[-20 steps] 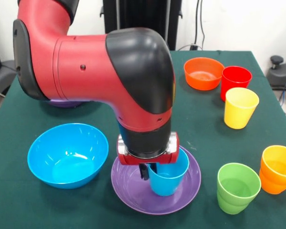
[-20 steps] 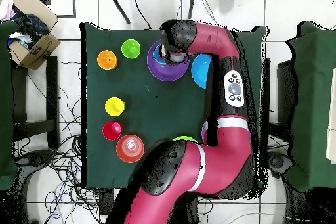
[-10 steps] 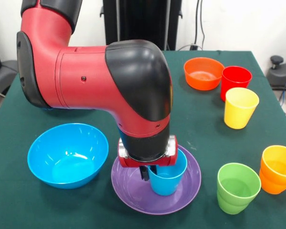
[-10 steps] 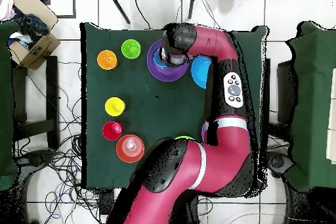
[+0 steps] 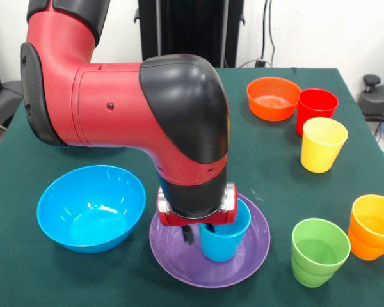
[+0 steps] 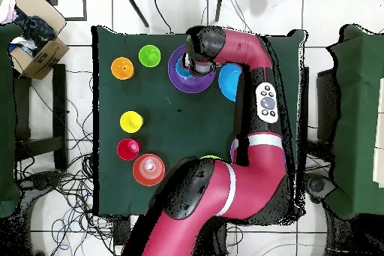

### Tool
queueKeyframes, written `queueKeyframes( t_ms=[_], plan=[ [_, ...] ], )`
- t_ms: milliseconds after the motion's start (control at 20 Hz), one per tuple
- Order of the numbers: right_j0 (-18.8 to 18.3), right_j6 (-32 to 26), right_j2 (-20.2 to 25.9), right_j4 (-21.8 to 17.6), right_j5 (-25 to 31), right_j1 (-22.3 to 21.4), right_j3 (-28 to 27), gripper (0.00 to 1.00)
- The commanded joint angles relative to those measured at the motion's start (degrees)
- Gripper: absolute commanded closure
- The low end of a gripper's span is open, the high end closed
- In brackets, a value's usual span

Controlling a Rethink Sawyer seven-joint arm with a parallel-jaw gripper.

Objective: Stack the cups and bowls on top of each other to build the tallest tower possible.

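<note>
- Blue cup (image 5: 223,238) stands upright in the wide purple bowl (image 5: 243,265) on the green table (image 5: 269,160).
- Gripper (image 5: 198,233) over the cup; its fingers do not pinch it.

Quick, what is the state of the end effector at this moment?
End effector: at the blue cup standing in the purple bowl; slightly open.
</note>
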Motion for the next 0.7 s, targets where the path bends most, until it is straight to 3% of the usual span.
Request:
queueKeyframes(
  t_ms=[50, 700],
  plan=[
    [-0.7, -20.5, 4.4, -2.6, -2.4, -0.8, 2.2, 0.0],
    [0.7, -16.2, 2.6, -2.3, 3.5, -3.1, 1.4, 0.0]
  ],
)
